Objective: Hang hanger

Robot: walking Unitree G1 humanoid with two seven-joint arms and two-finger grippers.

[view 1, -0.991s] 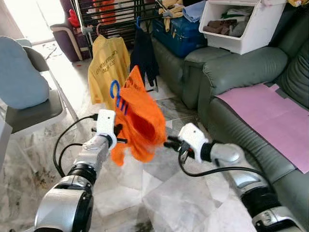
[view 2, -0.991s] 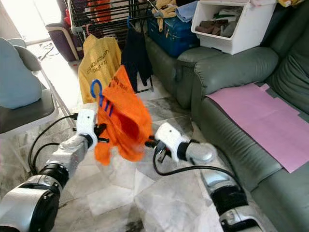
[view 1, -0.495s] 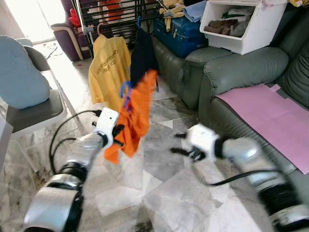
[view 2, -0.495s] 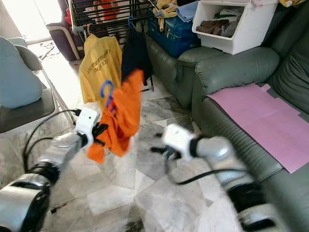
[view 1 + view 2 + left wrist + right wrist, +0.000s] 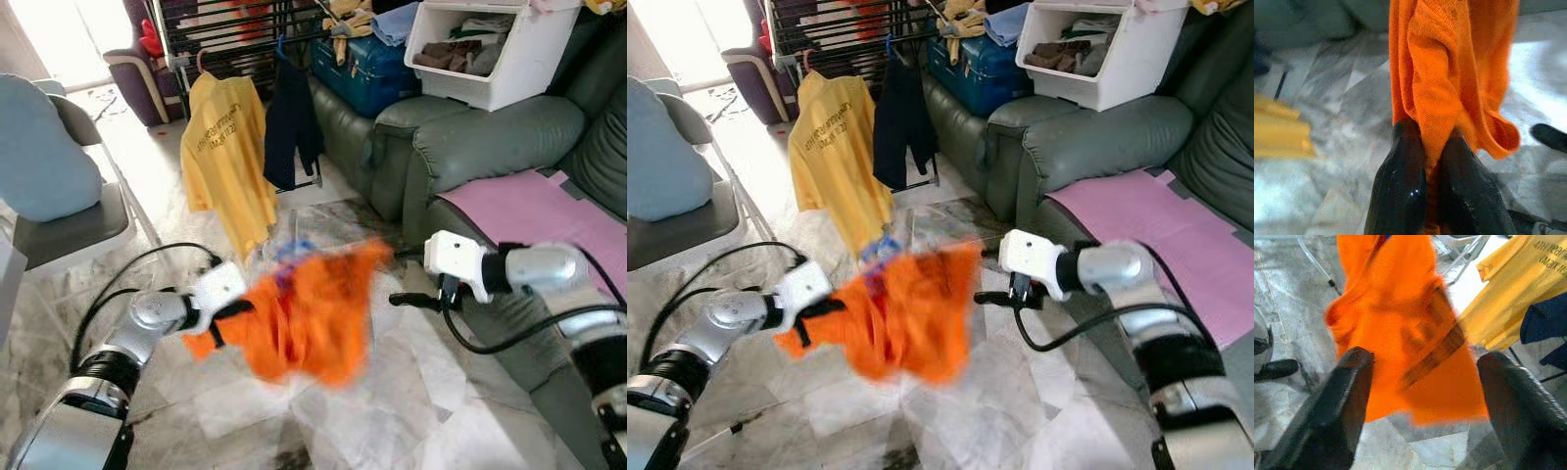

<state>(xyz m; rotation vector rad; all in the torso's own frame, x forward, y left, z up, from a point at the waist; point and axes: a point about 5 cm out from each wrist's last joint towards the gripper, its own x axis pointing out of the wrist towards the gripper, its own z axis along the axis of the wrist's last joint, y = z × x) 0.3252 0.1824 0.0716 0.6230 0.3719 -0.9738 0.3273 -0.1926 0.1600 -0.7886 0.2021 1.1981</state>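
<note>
Left gripper pinches the orange shirt; right gripper fingers spread; white bin holds folded clothes.

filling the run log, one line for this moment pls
left gripper: shut on orange shirt | right gripper: open, facing shirt, apart | hanger: blurred, in shirt | rack: behind, not reached

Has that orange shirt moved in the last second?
Yes. The orange shirt, pinched in the left pincer, has swung down, now hanging lower than the yellow shirt on the rack.
</note>
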